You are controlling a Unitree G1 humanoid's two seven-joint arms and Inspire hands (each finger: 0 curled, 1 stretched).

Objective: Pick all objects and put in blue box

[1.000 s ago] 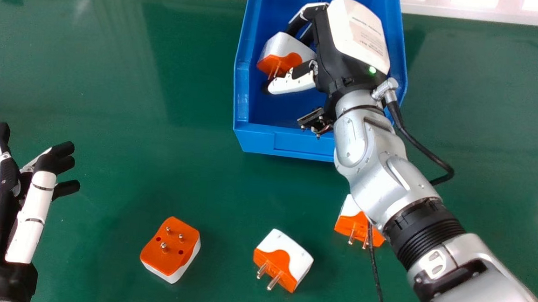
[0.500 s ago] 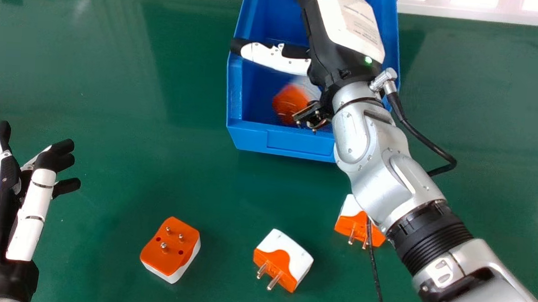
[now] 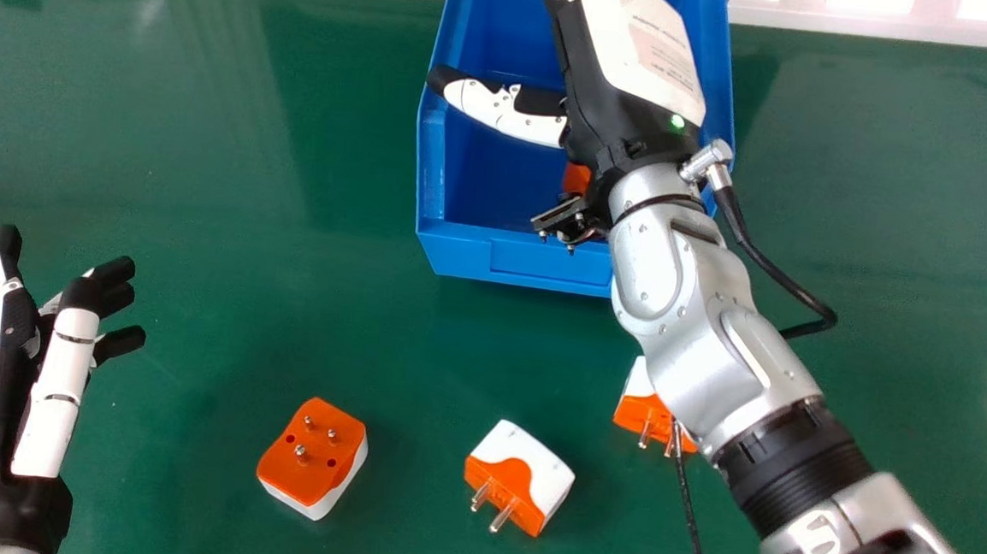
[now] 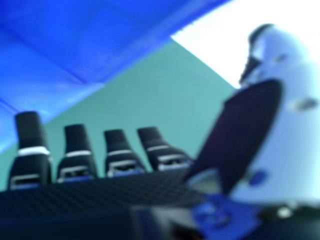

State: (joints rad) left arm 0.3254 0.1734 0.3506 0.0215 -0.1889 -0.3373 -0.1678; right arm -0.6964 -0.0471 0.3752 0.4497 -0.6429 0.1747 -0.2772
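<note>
Green table (image 3: 204, 251) — printed label (image 3: 663, 54) on right robot hand (image 3: 599, 86), spread over blue box (image 3: 528, 264) — left robot hand (image 3: 60, 379) spread.

Orange-and-white adapter (image 3: 312, 454), blue box (image 3: 515, 261).

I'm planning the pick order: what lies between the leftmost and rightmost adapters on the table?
Another adapter, orange and white; the head view shows it.

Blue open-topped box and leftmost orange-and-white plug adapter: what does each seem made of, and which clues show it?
The box is probably moulded plastic, slightly glossy: even colour, soft sheen. The adapter looks like smooth, hard plastic, evenly coloured; its pins seem metal, with silvery highlights.
</note>
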